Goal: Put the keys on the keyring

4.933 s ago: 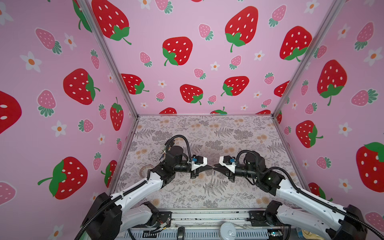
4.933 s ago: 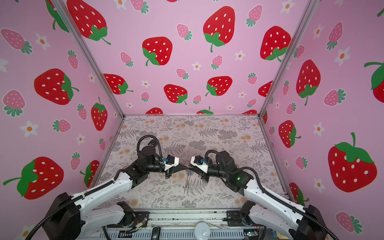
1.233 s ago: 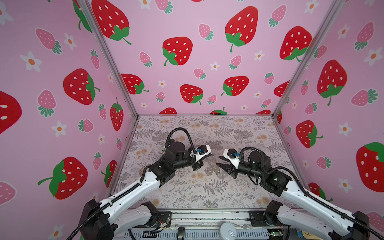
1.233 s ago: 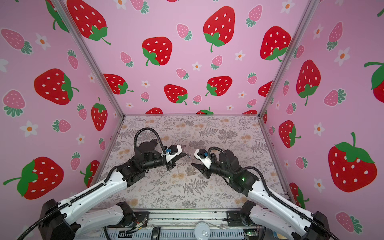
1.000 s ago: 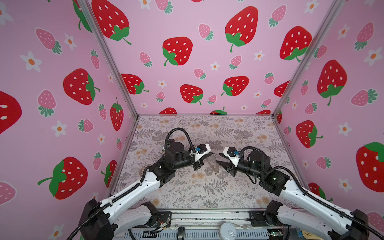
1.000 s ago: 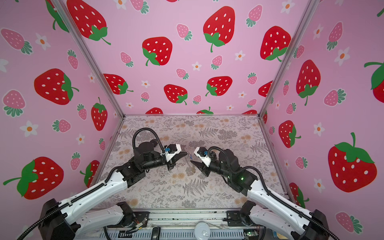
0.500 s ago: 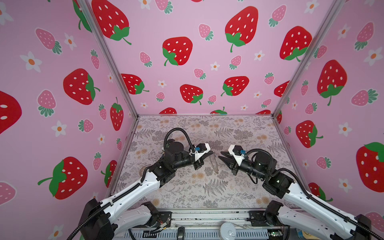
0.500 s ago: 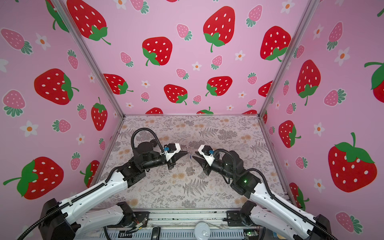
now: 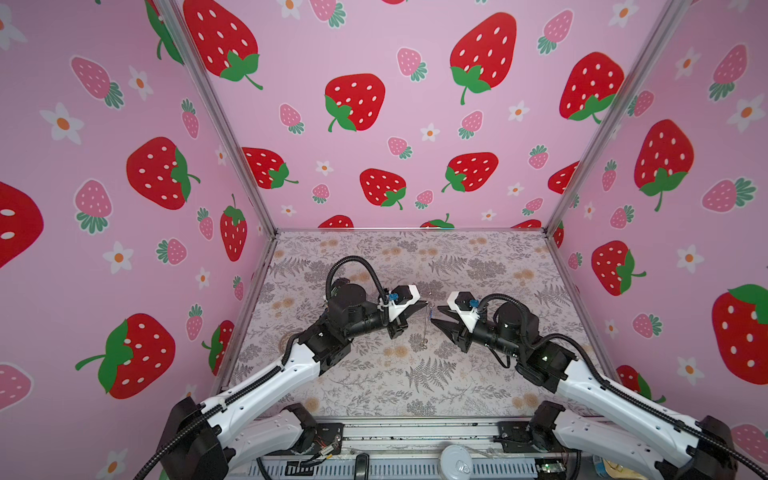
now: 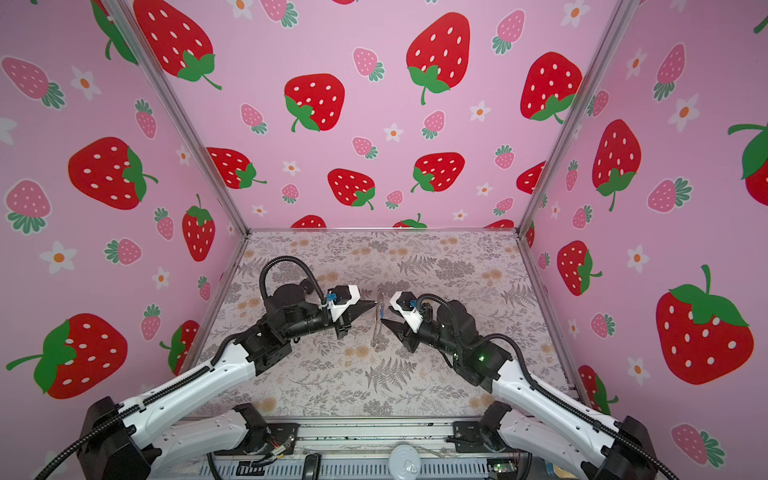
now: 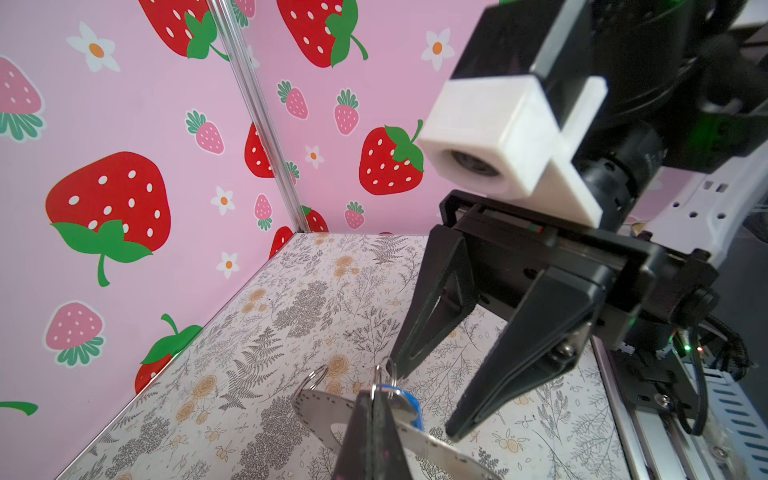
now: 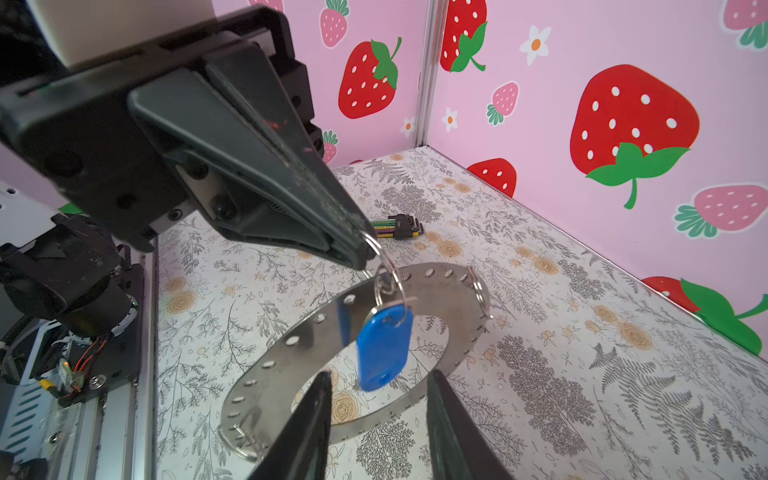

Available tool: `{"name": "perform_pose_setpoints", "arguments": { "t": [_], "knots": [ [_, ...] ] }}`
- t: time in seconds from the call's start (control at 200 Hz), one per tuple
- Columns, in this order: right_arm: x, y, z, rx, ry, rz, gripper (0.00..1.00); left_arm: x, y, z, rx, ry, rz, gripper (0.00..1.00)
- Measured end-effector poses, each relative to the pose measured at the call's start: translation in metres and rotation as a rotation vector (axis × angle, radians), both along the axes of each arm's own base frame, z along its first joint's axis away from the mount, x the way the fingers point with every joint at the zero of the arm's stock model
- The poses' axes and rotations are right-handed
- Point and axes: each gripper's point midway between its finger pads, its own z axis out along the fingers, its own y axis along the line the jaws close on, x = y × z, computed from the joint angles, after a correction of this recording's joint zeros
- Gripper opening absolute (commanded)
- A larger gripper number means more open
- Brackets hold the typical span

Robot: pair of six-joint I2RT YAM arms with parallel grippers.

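Note:
The keyring [image 12: 291,345], a wide flat grey ring with small holes round its rim, hangs in the air over the table. It shows edge-on in both top views [image 9: 424,328] [image 10: 376,328]. My left gripper [image 12: 357,253] [image 9: 426,302] is shut on a small wire loop [image 12: 386,270] at the keyring's rim. The key [image 12: 384,349] [image 11: 409,405], with a bright blue head, dangles from that loop in front of the hole. My right gripper [image 12: 380,378] [image 9: 436,314] is open, with one finger on each side of the key's lower end and touching nothing.
A bundle of coloured hex keys [image 12: 395,227] in a black holder lies on the floral table [image 9: 478,374] beyond the left gripper. Pink strawberry walls [image 9: 415,124] close the table on three sides. Further wire loops [image 12: 478,291] sit on the keyring's rim.
The right gripper drew back a little to the right of the hanging keyring and has come close again. The left gripper has lifted the keyring higher and turned.

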Motion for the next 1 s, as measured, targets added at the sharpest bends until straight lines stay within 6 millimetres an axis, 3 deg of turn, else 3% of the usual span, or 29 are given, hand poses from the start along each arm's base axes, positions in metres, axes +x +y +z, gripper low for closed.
{"name": "perform_pose_setpoints", "arguments": {
  "t": [0.18,0.535,0.855,1.0],
  "knots": [
    [0.005,0.006,-0.007,-0.007,0.014,-0.005,0.36,0.002,0.000,0.001,-0.014,0.014,0.013,0.00],
    [0.013,0.009,0.001,0.036,0.009,-0.038,0.26,0.009,-0.001,0.005,-0.047,0.028,0.047,0.00],
    [0.016,0.012,0.005,0.050,0.002,-0.047,0.27,0.012,-0.005,-0.002,-0.045,0.058,0.061,0.00],
    [0.018,0.013,0.004,0.046,0.003,-0.054,0.16,0.012,-0.006,-0.001,-0.047,0.060,0.062,0.00]
  ]
}}
